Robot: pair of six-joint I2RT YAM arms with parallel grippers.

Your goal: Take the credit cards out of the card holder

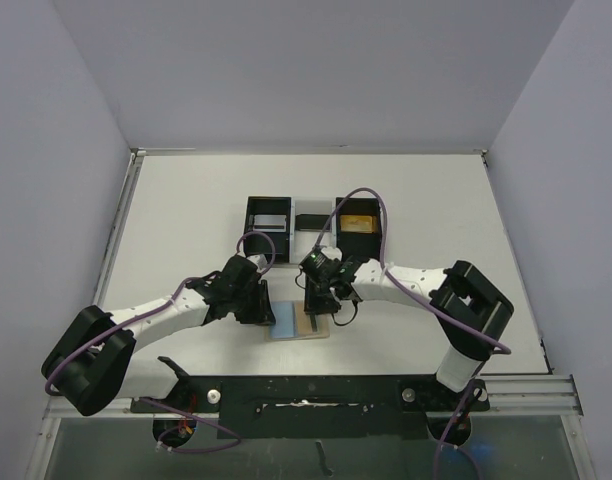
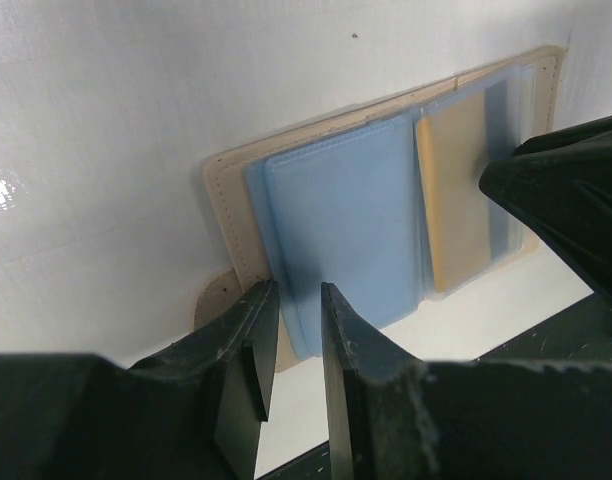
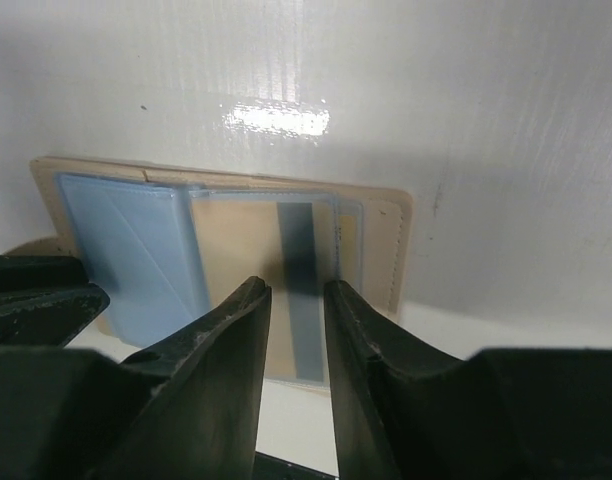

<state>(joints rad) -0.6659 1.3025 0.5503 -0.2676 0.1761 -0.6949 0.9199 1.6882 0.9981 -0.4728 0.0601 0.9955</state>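
The tan card holder lies open and flat on the table near the front edge. A light blue card sits on its left half. A tan card with a grey stripe lies under clear sleeves on its right half. My left gripper hovers at the blue card's near edge with its jaws a narrow gap apart and nothing between them. My right gripper hovers over the striped card, also narrowly open and empty. In the top view the left gripper and the right gripper stand close together over the holder.
A black-and-white three-compartment tray stands behind the holder. Its left compartment holds a grey card and its right compartment holds an orange item. Purple cables loop above both wrists. The table's front rail lies just behind the arms' bases.
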